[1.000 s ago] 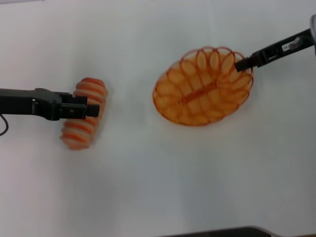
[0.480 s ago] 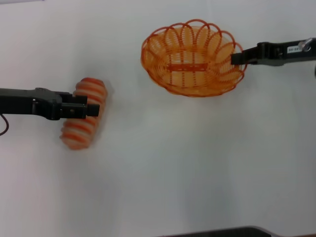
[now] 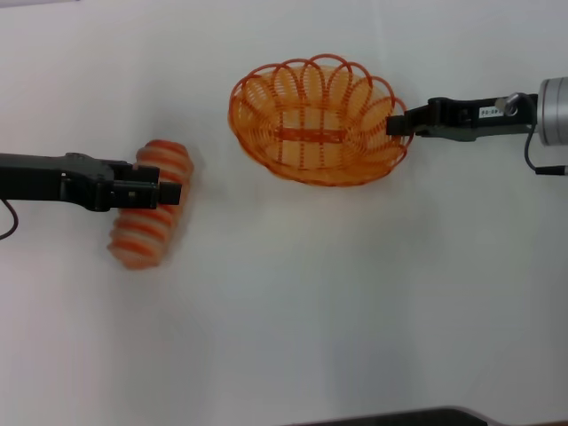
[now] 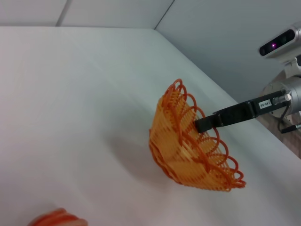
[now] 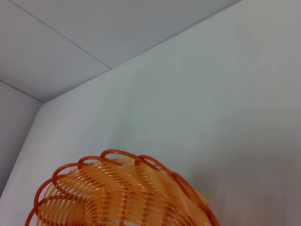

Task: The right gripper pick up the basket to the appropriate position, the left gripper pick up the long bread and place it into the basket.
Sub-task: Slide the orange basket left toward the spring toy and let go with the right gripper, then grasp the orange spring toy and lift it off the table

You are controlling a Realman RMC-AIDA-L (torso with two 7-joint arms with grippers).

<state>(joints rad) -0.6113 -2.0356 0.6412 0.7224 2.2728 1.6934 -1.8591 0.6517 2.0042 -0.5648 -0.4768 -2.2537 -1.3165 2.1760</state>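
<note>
Basket carried leftward since a half-second ago, loaf unmoved.
Right end effector clamped on the orange wire basket rim, lifted near the surface far edge; left end effector hovering over the striped long bread toward the left edge.

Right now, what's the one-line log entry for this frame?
right gripper: shut on basket rim, basket lifted, tilted | left gripper: over long bread, jaws unclear | bread on table, basket empty
</note>
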